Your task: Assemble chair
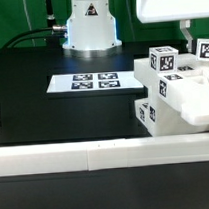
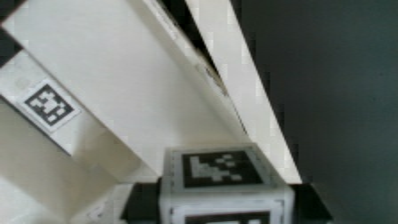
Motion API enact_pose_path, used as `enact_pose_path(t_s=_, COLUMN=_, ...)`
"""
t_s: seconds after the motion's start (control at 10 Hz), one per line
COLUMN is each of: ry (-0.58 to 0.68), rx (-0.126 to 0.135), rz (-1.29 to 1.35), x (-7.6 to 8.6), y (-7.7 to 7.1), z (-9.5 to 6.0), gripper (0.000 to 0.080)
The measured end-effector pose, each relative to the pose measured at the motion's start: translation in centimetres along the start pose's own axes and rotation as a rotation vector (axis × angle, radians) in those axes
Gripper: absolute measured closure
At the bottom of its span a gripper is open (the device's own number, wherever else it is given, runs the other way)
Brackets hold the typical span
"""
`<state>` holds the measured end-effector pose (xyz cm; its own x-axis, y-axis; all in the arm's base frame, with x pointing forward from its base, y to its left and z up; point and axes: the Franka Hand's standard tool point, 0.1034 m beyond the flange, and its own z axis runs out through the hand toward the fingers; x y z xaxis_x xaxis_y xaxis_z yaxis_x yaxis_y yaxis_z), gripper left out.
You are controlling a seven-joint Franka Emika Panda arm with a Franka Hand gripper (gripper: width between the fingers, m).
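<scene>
While the white chair parts (image 1: 177, 93) sit clustered on the black worktop (image 1: 53, 111) at the exterior view's right, just behind the long white rail (image 1: 95, 153), the hand (image 2: 217, 190) holds a tagged square post (image 2: 219, 175) between its fingers, close against a flat white piece (image 2: 125, 110). Left of the cluster lies the marker board (image 1: 95, 82).

Robotics lab: we note a black table (image 1: 43, 106), the marker board (image 1: 94, 82), the robot arm's white base (image 1: 92, 23), cables (image 1: 28, 39), tagged white parts (image 1: 177, 93).

chair parts (image 1: 177, 93): exterior view's right | marker board (image 1: 95, 82): middle | rail (image 1: 105, 153): front
</scene>
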<state>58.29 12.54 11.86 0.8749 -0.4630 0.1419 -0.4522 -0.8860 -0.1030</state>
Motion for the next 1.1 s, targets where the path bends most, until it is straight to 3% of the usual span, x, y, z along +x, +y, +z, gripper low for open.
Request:
enact_pose_path(t_s=0.7, ry=-0.036, rx=0.037, rz=0.68, x=-0.34, y=-0.05, z=0.14, gripper=0.0515)
enact_pose_path(t_s=1.0, ry=-0.039, rx=0.038, rz=0.69, x=-0.38, y=-0.08, z=0.15, gripper=0.051)
enact_pose_path(t_s=1.1, ry=-0.039, rx=0.037, rz=0.635, x=-0.39, y=-0.03, z=0.17, gripper=0.0293)
